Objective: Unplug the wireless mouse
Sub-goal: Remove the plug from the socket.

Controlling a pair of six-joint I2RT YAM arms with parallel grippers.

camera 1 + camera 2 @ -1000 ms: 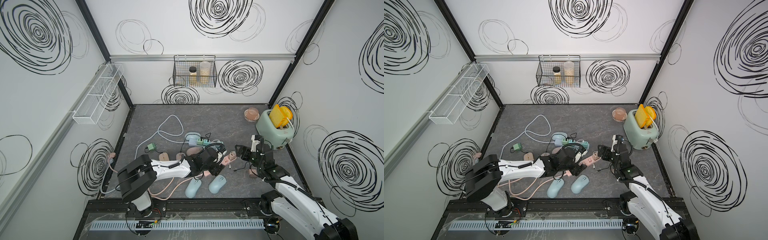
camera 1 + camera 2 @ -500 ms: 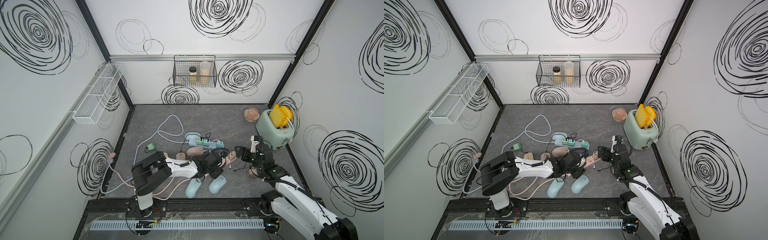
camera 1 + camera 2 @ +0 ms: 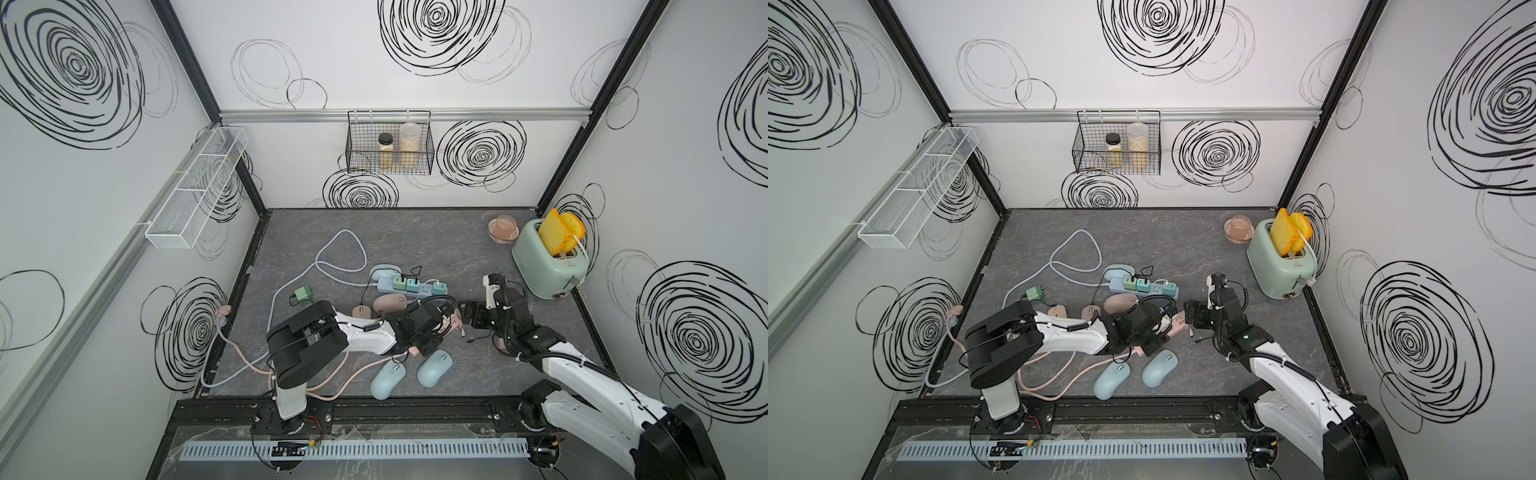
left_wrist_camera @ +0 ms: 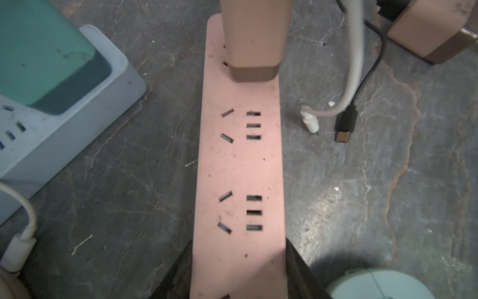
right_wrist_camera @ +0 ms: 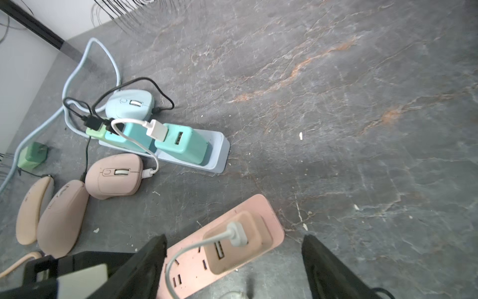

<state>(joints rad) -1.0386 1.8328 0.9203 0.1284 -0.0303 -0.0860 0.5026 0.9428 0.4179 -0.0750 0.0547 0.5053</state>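
My left gripper (image 4: 239,248) is shut on the pink power strip (image 4: 238,160), one black finger against each long side. A pink charger (image 5: 238,240) with a white cable plugged in stands at the strip's far end. My right gripper (image 5: 232,246) hangs open over that charger, touching nothing. A pink mouse (image 5: 113,176) has a white cable running to a teal charger (image 5: 181,145) on the blue power strip (image 5: 217,155). A light blue mouse (image 5: 130,103) behind it sits among black cables. In both top views the grippers (image 3: 436,332) (image 3: 1196,316) meet at the pink strip.
Two light blue mice (image 3: 387,378) (image 3: 434,365) lie near the front edge, and two flat pink mice (image 5: 62,217) to the left. Loose white and black cable ends (image 4: 344,129) lie beside the pink strip. A green toaster (image 3: 548,266) stands at the right wall.
My left arm has swung its elbow to the right and its jaws have narrowed onto the pink power strip. The right arm has moved left and lower and stays open.
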